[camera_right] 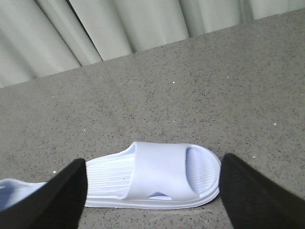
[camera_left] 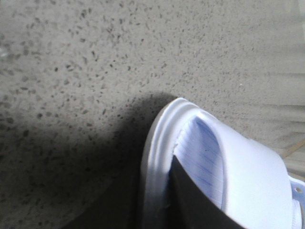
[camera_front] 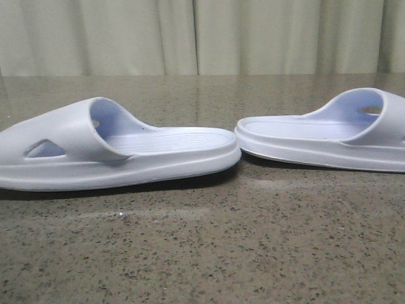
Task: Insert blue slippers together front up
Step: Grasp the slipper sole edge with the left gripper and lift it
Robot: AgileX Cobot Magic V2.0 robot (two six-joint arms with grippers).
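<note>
Clearly I am facing two light, springy foam blue slippers, lying heel to heel mid-frame on the speckled surface. Right jaws are spread wide above one; left jaws' state I cannot tell. Straps look grippable.

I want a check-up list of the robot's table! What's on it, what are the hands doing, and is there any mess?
Surface: speckled grey-brown stone-look tabletop, slightly glossy.
Job's things: two pale lavender-blue foam slide slippers, both sole-down, heel to heel, heels close. Left slipper has its strap toward the left; right slipper has its strap toward the right.
Clutter: nothing seen.
Grippers: right gripper open, black fingers on either side of the right slipper, above it. Left gripper: one dark finger reaches under a slipper's strap; open or shut cannot be told.
Cables: nothing seen.
Surroundings: pale pleated curtain behind the table.
</note>
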